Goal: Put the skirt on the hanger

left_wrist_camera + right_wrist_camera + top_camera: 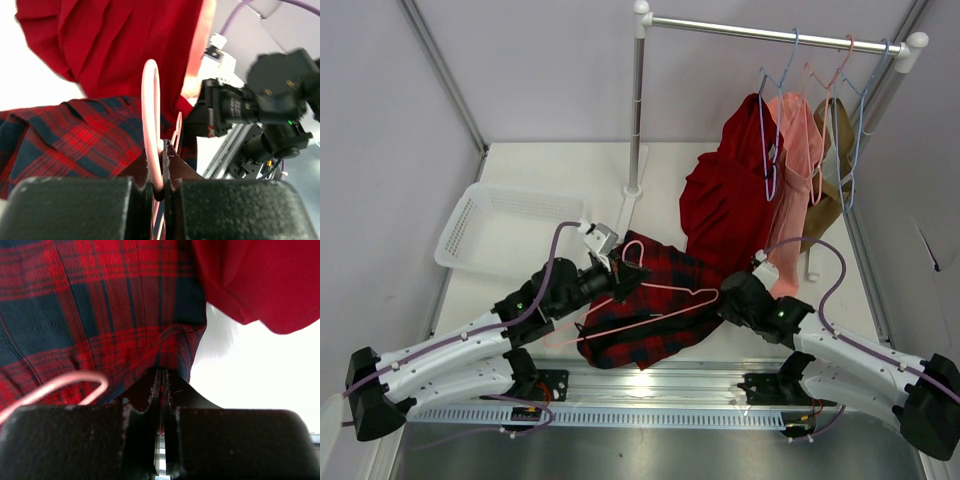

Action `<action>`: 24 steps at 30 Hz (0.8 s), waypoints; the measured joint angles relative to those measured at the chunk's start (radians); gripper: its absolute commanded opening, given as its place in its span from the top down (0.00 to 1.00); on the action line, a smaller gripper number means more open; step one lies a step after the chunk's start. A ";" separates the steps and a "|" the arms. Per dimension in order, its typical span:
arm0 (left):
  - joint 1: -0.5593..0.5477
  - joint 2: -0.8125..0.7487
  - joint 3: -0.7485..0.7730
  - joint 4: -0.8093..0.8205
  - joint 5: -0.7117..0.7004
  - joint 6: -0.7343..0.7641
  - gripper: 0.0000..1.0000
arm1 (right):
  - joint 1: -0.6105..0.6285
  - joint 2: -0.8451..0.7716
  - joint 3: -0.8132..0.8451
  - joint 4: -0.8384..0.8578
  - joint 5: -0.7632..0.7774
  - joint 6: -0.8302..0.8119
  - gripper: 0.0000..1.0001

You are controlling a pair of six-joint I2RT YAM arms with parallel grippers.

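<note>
The left jaws are shut tight on the thin pale-pink wire hanger (147, 125), just under its hook. The right jaws are shut too, and they seem to pinch the edge of the soft red-and-black plaid skirt (100, 315).

The skirt lies on the white surface (560, 165) between the two sets of jaws. The hanger is held in the air above it. Its long wire runs from the left jaws across to a spot near the right jaws.

I think the step now is to get the skirt onto the hanger's wire. To do it well, the right jaws should lift the pinched edge only a little and go slow. The cloth is soft and may slip out. The left jaws should hold the hanger steady and tip it, so the wire can slide under the cloth. Both should move together, so the wire does not bend and the skirt does not bunch up.

Just past the right jaws hangs a plain red cloth garment (725, 200), very close to the skirt's far edge. Take care not to catch it. Farther off are a salmon-pink garment (798, 150) and a silver metal rail (770, 33).
</note>
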 measured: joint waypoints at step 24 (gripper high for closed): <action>-0.013 0.059 -0.004 -0.023 0.098 0.104 1.00 | -0.191 -0.051 0.000 0.059 -0.186 -0.060 1.00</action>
